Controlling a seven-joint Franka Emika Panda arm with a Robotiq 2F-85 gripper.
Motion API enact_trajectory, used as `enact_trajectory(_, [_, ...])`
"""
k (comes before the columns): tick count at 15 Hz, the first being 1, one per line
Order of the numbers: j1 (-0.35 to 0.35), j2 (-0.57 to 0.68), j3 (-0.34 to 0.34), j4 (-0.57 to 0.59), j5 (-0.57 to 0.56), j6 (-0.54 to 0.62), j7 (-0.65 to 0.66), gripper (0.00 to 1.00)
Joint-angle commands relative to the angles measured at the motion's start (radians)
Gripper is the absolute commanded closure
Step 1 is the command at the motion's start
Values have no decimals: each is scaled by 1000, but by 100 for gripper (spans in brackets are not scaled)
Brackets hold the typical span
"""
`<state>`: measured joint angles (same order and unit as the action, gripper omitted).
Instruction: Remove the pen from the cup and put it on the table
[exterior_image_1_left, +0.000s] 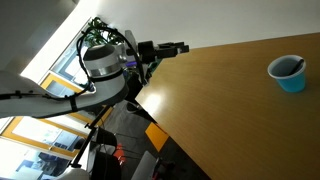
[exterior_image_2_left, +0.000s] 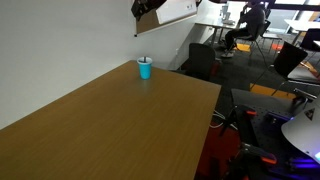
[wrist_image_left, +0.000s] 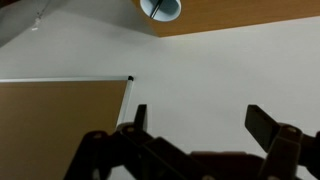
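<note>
While the pen (exterior_image_1_left: 296, 66) stands in the cup (exterior_image_1_left: 288, 76), the pincer (wrist_image_left: 200, 120) hangs open, well apart.

An office: black chairs (exterior_image_2_left: 204, 60) stand beyond the table (exterior_image_2_left: 100, 125).

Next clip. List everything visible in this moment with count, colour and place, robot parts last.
cup: one, light blue with a whitish inside, upright on the table near the wall
pen: one, dark, standing inside the cup
table: one, tan-brown wood, fills most of both exterior views
wall: one, white, along the table's side
office chairs: several, black, on the floor beyond the table
arm: one, white and grey, beside the table
gripper: one, black, open and empty, near the table's edge, well apart from the cup
</note>
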<state>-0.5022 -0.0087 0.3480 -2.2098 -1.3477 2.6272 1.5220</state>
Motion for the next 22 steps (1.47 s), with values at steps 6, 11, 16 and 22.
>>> enact_trajectory(6, [-7,156,-13,93,27,51,216,0])
enact_trajectory(11, [-3,152,-7,80,44,26,190,0])
enact_trajectory(16, [18,239,-9,168,73,-89,334,0])
enact_trajectory(22, [268,375,-281,299,263,-114,422,0])
